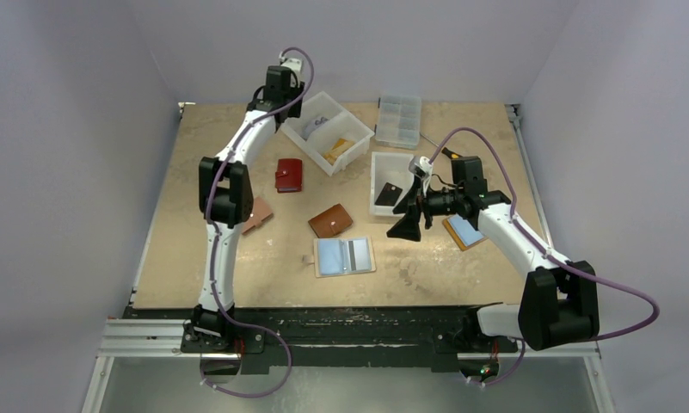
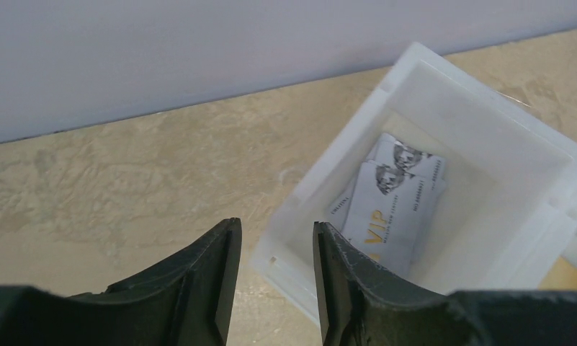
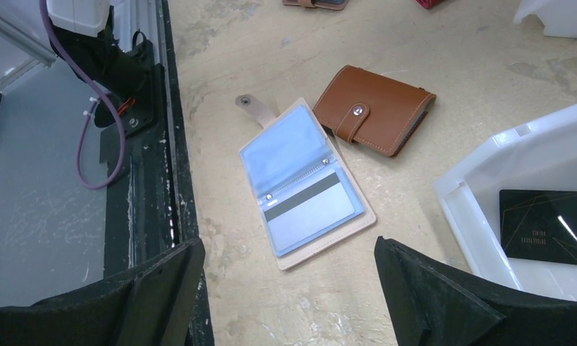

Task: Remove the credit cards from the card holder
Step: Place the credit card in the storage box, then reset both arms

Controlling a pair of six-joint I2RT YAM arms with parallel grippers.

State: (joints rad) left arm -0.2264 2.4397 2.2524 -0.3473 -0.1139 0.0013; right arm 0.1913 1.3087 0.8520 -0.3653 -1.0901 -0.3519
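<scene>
Credit cards (image 2: 395, 209): two pale ones overlap in far white bin (image 2: 451, 94). Black card (image 3: 546, 227) in small bin (image 3: 480, 169), right of centre. Striped card (image 3: 305, 205) sleeved in open card holder (image 3: 285, 144), near centre. Left gripper (image 2: 271, 241) over far bin's edge, fingers narrowly parted, empty. Right gripper (image 3: 289, 249) spread wide, empty, between holder and small bin.

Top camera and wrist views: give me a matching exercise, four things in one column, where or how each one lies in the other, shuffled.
1 black card
2 VIP cards
3 brown card holder
4 beige card holder

A open flat on the table
B snapped shut on the table
C in the divided bin
D in the square bin

Pairs: 1-D, 2-C, 3-B, 4-A.
</scene>
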